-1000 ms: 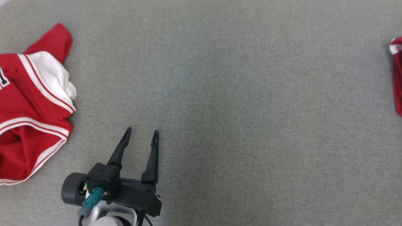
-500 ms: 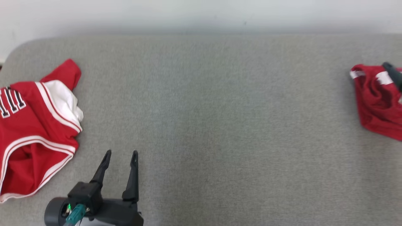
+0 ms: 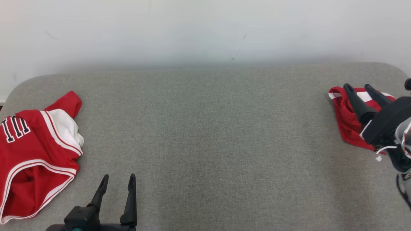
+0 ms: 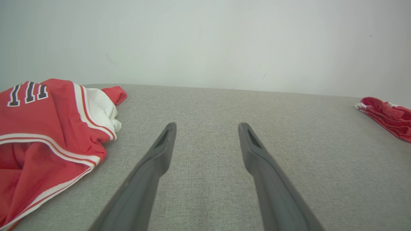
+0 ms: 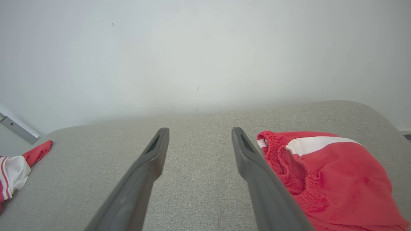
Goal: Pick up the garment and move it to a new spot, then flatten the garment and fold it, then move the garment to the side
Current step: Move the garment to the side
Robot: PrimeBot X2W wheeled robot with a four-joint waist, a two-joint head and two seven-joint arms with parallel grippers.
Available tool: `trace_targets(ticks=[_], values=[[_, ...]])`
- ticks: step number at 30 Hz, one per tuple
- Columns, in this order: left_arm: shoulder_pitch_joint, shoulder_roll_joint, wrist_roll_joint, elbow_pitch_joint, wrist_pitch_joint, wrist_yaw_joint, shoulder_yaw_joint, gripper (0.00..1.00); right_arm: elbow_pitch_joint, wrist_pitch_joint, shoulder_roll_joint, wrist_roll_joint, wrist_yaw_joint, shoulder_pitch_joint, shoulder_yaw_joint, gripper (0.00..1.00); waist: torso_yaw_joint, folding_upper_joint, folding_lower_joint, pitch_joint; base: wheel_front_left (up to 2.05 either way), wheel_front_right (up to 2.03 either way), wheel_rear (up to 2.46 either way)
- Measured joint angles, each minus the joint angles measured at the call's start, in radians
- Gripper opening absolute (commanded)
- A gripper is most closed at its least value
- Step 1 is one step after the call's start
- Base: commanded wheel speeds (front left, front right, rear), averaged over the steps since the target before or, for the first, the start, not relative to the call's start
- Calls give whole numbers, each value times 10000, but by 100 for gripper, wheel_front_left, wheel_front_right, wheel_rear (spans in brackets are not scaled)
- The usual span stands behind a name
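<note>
Both the left gripper (image 3: 118, 177) and right gripper (image 3: 357, 86) stand wide open, empty. The red shorts (image 3: 346, 126) lie bunched at the cushion's (image 3: 205, 134) right end, just beside the right gripper (a jersey (image 3: 35, 150) lies far left). I'd pinch the thick waistband (image 5: 279, 154), not a loose edge.

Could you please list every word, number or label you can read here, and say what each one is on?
"III" (or "111"): black, white-edged block strokes printed on the red jersey; possibly part of a longer print, so the reading is uncertain.
No readable text on the red shorts.
</note>
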Motion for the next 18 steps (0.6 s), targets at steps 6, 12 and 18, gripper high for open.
trace_targets(ticks=[6,12,18], values=[[103,-2,-2,-10,35,2,58,100,-428,-997,456,25,-157,950,-238,100,-34,0,1,-271,0,0,0],[754,98,-6,-146,44,15,378,100,-690,-1720,1193,-270,-349,1550,153,100,-82,0,1,-600,0,0,0],[749,77,0,-180,148,17,337,100,-961,-2376,1306,-867,-604,2466,479,100,-147,0,1,-817,0,0,0]])
